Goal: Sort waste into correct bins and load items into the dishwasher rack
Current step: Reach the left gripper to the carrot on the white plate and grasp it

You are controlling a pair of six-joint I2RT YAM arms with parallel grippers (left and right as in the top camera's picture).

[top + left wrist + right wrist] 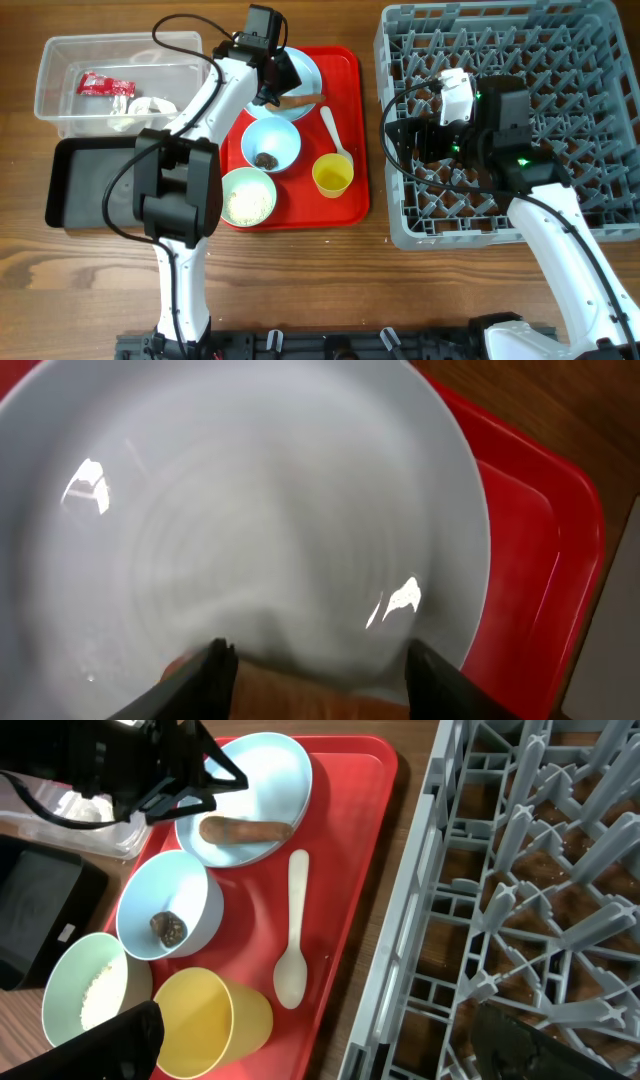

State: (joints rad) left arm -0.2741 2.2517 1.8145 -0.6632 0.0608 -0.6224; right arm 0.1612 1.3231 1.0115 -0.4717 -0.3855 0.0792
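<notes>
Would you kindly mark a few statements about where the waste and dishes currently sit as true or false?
1. The red wrapper lies in the clear tub. True.
2. The sausage piece lies in the black tray. False: it lies on the plate.
3. The yellow cup stands in the dishwasher rack. False: it stands on the red tray.
4. The left gripper is open above the plate. True.

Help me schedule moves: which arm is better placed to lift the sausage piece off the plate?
Left. The left gripper hangs open over the sausage piece on the plate; the right gripper is over the rack.
</notes>
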